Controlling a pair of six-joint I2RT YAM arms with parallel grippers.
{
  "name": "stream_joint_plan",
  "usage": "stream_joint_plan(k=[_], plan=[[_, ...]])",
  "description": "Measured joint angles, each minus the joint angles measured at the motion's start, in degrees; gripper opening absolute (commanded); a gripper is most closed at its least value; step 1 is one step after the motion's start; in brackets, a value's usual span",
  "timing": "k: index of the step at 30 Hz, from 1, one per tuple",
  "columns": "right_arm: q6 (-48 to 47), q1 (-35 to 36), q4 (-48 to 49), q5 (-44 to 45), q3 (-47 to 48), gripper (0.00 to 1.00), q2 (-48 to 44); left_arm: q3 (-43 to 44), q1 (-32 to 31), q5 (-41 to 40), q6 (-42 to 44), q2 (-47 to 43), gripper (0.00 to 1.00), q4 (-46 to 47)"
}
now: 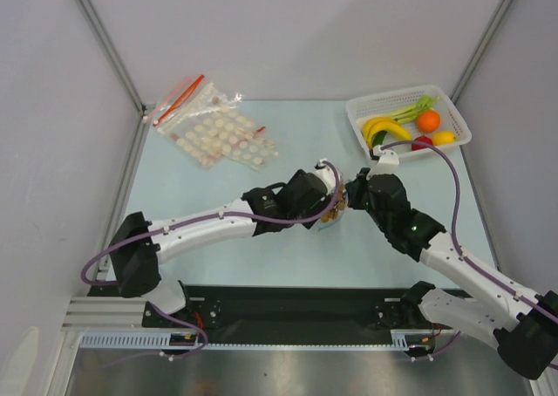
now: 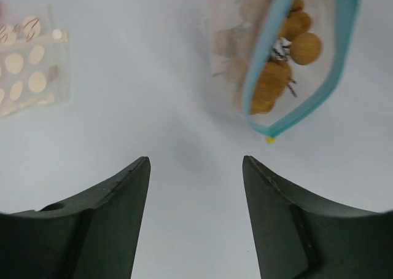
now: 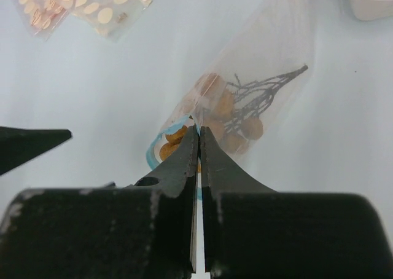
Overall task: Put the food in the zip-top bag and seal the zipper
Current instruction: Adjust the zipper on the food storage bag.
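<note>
The bag (image 3: 258, 88) hangs over the middle of the table (image 1: 261, 261), fruit (image 2: 270, 88) inside, its zipper (image 2: 307, 107) gaping. Our right fingers (image 3: 184, 162) pinch the rim; our left fingers (image 2: 116, 193) stand wide and empty just beside it. Held by one pinch, we judge the mouth could twist or slip, spilling fruit before sealing.

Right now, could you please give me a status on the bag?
Left jaws open, empty. Right jaws shut on zip-top bag rim. Brown fruits inside, zipper unsealed. No obstruction.
</note>
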Motion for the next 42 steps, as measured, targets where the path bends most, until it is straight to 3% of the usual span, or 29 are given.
stream_joint_plan(k=[5,14,16,17,23,24,27,32,33,34,37,42], plan=[[0.0,-0.4,0.2,-1.7,0.0,0.00,-0.3,-6.4,-3.7,2.1,3.5,-2.3,0.72,8.1],[0.2,-0.6,1.3,-4.3,-0.6,0.00,-1.1,-13.4,-3.9,1.9,7.1,-4.7,0.62,23.8],[0.2,-0.6,1.7,-5.2,-0.6,0.00,-1.1,-13.4,-3.9,1.8,7.6,-4.2,0.53,26.1],[0.2,-0.6,2.0,-5.8,-0.8,0.00,-1.3,-13.4,-3.9,1.5,8.3,-3.3,0.41,27.6],[0.0,-0.6,3.6,-8.8,-2.6,0.00,-3.2,-12.1,-2.6,-0.3,8.3,0.5,0.27,28.5],[0.0,-0.6,4.0,-9.2,-2.8,0.00,-3.4,-12.0,-2.1,-0.1,8.3,1.1,0.15,28.3],[0.0,-0.6,4.6,-10.0,-3.0,0.00,-3.8,-11.5,-1.0,-0.3,7.8,2.6,0.00,27.3],[0.0,-0.7,4.6,-9.9,-3.3,0.00,-3.9,-10.7,-0.7,-1.4,6.7,2.7,0.00,25.0],[0.0,-0.7,4.7,-9.9,-3.3,0.06,-3.9,-10.5,-0.8,-1.6,6.3,2.4,0.00,23.9],[0.0,-0.7,4.6,-9.9,-3.4,0.24,-3.9,-10.2,-0.9,-2.0,5.7,2.1,0.00,22.7],[-0.2,-1.1,5.1,-9.9,-3.5,0.44,-3.8,-9.0,-0.8,-3.1,4.3,0.7,0.00,18.5],[-0.6,-2.4,6.6,-10.4,-4.5,0.56,-3.7,-7.4,1.1,-2.4,0.9,-2.2,0.00,11.8]])
